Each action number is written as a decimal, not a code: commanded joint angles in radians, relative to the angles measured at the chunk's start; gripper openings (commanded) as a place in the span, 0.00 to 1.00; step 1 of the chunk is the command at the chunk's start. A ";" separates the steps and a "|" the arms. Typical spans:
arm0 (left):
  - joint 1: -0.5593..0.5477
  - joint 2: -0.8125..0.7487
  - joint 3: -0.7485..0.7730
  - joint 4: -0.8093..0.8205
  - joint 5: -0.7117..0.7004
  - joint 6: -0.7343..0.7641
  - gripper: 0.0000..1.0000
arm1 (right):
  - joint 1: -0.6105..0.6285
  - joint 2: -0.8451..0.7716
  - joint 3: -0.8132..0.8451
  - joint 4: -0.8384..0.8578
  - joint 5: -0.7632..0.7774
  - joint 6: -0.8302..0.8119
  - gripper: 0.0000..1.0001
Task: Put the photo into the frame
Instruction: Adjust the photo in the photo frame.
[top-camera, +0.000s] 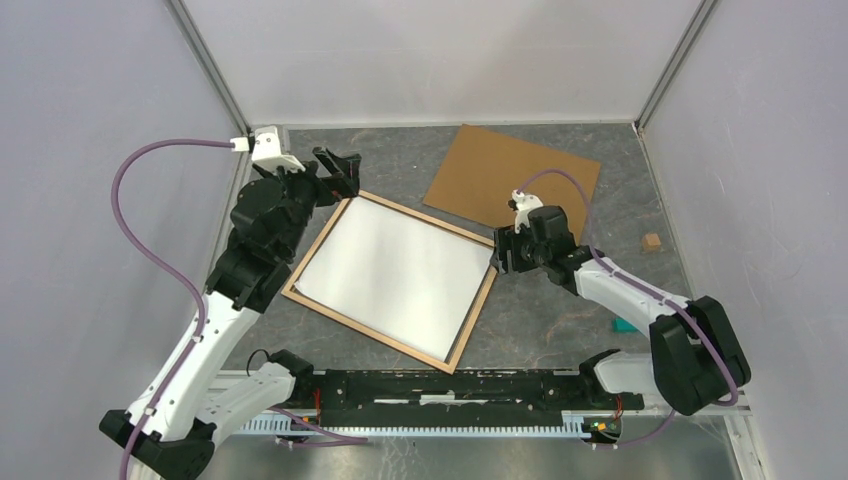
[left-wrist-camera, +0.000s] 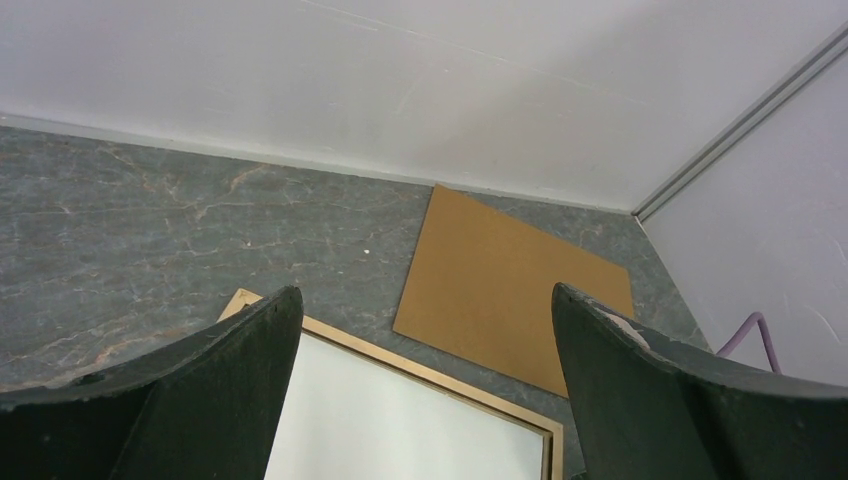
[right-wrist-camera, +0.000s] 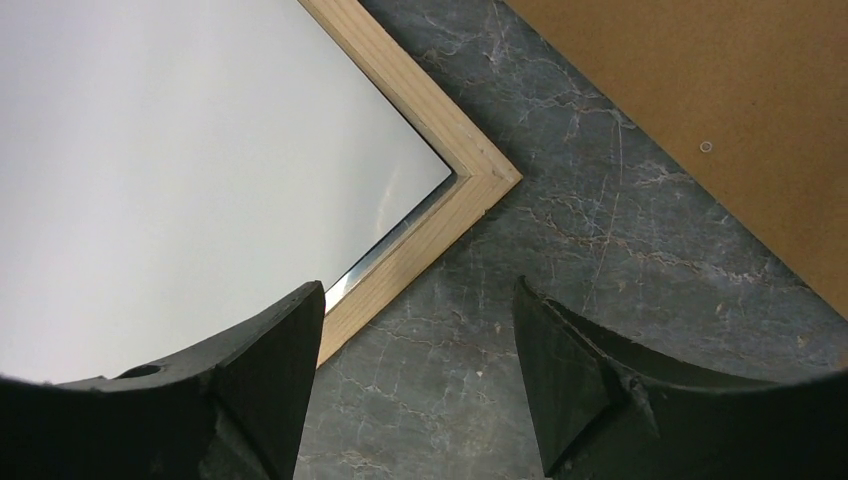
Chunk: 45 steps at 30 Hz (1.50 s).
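While the left gripper (top-camera: 344, 172) hangs released near the frame (top-camera: 476, 320), the right gripper (top-camera: 498, 258) gapes beside its corner.

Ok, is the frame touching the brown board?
Apart. The right wrist view shows a strip of grey table between the frame corner and the board edge.

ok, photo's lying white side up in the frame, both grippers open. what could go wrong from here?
1. In the right wrist view a shiny strip shows between the photo edge and the frame rail near the corner, so the print may not be fully seated there.
2. The right gripper straddles that rail with one finger over the paper. Pulling away low could drag the print out.
3. The left gripper hangs open over the far corner, too high to snag the print.
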 joint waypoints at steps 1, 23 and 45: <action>0.004 0.018 0.040 0.011 0.041 -0.062 1.00 | 0.002 -0.078 0.003 -0.037 0.040 -0.018 0.76; 0.005 0.486 0.231 -0.183 0.248 -0.042 1.00 | -0.296 -0.089 0.064 -0.064 0.085 0.040 0.84; 0.008 1.303 0.806 -0.218 0.342 -0.120 0.99 | -0.637 0.162 0.041 0.155 -0.188 0.063 0.82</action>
